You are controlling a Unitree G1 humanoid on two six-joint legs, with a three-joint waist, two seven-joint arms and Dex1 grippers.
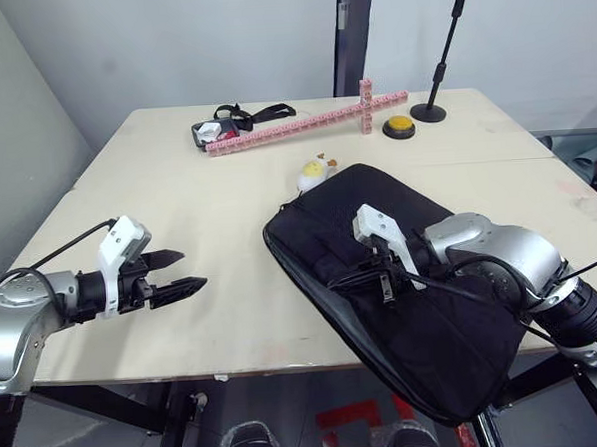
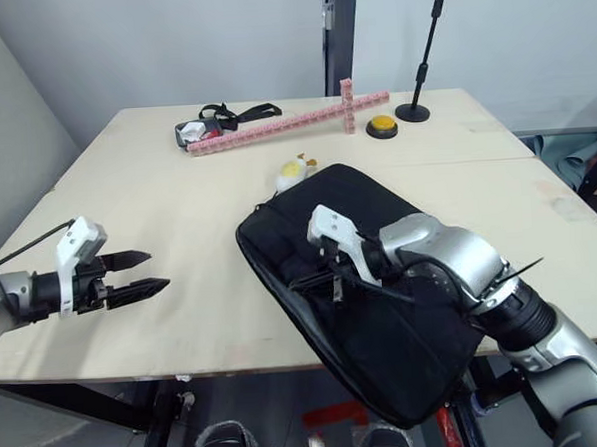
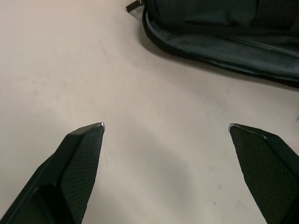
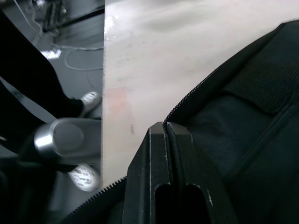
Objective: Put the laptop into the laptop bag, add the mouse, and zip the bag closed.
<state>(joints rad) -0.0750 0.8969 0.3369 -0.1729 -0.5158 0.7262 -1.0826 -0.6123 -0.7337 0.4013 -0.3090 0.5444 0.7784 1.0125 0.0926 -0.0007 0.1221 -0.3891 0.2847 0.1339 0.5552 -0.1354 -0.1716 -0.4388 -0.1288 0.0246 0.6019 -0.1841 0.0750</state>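
Note:
The black laptop bag [image 1: 424, 327] lies flat and slanted on the right half of the table [image 1: 177, 190], its near corner hanging over the front edge. My right gripper [image 4: 166, 127] rests on the bag's near-left edge, shut, with its tips right on the zipper. My left gripper [image 1: 194, 269] hovers open and empty over bare table to the left of the bag. The bag's rim [image 3: 210, 56] shows beyond its fingers. The laptop and the mouse are out of view.
A white plush egg with a yellow face [image 1: 315, 171] sits at the bag's far corner. At the back are a long pink block cross [image 1: 303, 123], a yellow button [image 1: 400, 125], a black stand [image 1: 431, 108] and a dark tray with straps [image 1: 219, 131].

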